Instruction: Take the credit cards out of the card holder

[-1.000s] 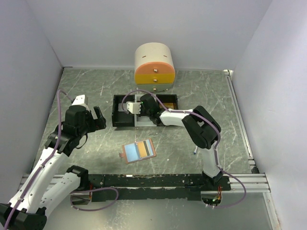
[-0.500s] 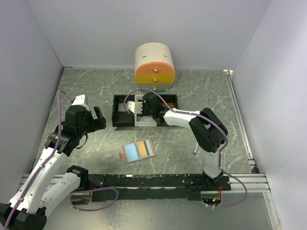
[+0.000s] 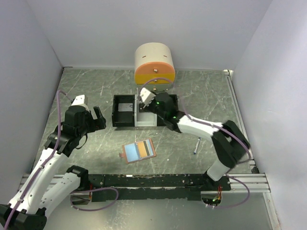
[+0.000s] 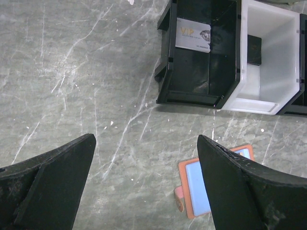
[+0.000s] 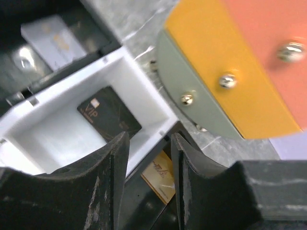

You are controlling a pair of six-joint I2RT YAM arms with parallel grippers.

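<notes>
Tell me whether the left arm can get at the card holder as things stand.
Probably yes. The card holder lies open on the table with nothing around it; the left end effector hangs open to its left; the right arm is over the trays.

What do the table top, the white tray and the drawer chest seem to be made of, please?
Table top: looks like polished grey-green stone or a marble-look laminate, given the white veins and sheen. White tray: probably moulded plastic, with thin, smooth, uniform walls. Chest: likely painted wood or plastic, matte coloured fronts; its knobs glint like metal.
</notes>
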